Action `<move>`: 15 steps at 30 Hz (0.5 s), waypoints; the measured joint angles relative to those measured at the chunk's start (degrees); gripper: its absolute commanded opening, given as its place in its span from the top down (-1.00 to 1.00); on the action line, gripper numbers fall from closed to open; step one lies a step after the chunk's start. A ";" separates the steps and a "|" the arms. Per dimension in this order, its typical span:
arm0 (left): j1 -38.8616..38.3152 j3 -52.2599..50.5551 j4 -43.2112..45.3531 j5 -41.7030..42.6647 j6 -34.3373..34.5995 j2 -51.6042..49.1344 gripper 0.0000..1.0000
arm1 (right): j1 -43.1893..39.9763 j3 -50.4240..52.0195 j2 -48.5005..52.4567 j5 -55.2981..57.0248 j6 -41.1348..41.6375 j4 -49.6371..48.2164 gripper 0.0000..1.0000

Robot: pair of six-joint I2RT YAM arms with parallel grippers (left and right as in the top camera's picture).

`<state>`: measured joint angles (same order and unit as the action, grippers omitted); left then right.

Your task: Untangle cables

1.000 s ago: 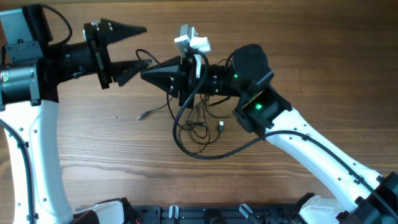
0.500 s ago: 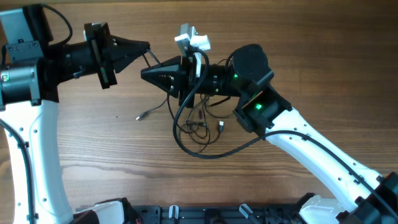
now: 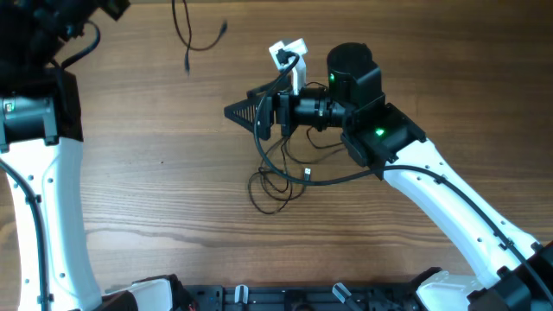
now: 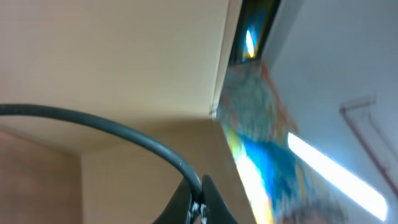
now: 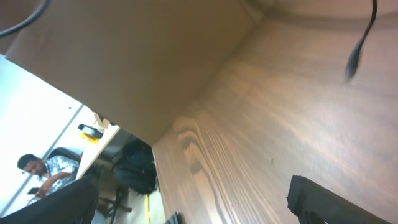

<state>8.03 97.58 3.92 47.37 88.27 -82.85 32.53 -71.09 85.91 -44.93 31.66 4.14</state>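
Cables (image 3: 275, 173): most of the thin cords lie in a loose knot on the wooden surface (image 3: 155, 216), just below my right hand (image 3: 244, 112). One strand (image 3: 183, 39) is well apart from the knot, at the far edge. It hangs from my left hand (image 4: 198, 199), which is pinched tight on that cord. My right hand stands wide open and holds nothing.

Step in hand, as I judge it: drawing a single cord away from the bunch. The next move calls for laying this strand down clear of the knot, then lowering the empty right hand onto another cord.

Containers: none in view.
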 measured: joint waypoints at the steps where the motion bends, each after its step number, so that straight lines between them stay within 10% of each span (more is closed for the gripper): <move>1: 0.00 0.00 -0.39 -3.45 0.20 -0.17 0.92 | 0.00 0.00 0.02 0.00 0.02 2.10 -0.99; 15: 6.19 0.20 3.69 -35.65 -15.85 -26.32 0.92 | -0.02 -0.09 -0.42 -16.17 -11.30 32.57 -0.98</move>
<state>14.22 97.78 7.62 11.73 72.42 -109.16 32.51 -71.18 85.49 -61.10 20.36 36.71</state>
